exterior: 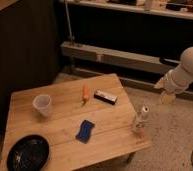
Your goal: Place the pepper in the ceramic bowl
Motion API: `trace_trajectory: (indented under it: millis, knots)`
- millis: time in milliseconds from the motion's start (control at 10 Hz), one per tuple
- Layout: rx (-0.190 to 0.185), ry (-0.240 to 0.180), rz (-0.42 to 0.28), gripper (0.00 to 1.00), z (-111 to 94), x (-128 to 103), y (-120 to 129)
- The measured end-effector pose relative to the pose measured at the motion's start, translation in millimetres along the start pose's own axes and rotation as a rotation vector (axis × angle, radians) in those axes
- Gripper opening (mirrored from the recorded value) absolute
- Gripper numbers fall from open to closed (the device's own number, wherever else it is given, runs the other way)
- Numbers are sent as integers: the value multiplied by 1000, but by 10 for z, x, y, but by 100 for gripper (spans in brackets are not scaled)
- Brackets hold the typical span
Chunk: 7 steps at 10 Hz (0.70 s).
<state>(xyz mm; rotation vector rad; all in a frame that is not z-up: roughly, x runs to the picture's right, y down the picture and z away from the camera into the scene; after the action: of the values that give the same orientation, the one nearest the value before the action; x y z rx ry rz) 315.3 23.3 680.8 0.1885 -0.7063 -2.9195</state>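
Observation:
The small orange pepper [84,93] lies on the wooden table [65,115], near its far middle. The wide black ceramic bowl [27,153] sits at the table's front left corner and looks empty. My gripper [163,91] hangs at the end of the white arm [190,70], off the table's right side and above the floor. It is well away from both the pepper and the bowl.
A translucent white cup [42,105] stands left of the pepper. A dark rectangular box [105,97] lies just to the pepper's right. A blue sponge [84,130] lies mid-table. A small bottle [141,118] stands at the right edge. Shelving and a metal rail [115,56] run behind.

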Motion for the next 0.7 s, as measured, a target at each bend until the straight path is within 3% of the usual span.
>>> trace_trajectory:
  millis: [500, 700]
  knots:
    - [0, 0, 0, 60, 0, 0, 0]
    - [-6, -28, 21, 60, -8, -9, 12]
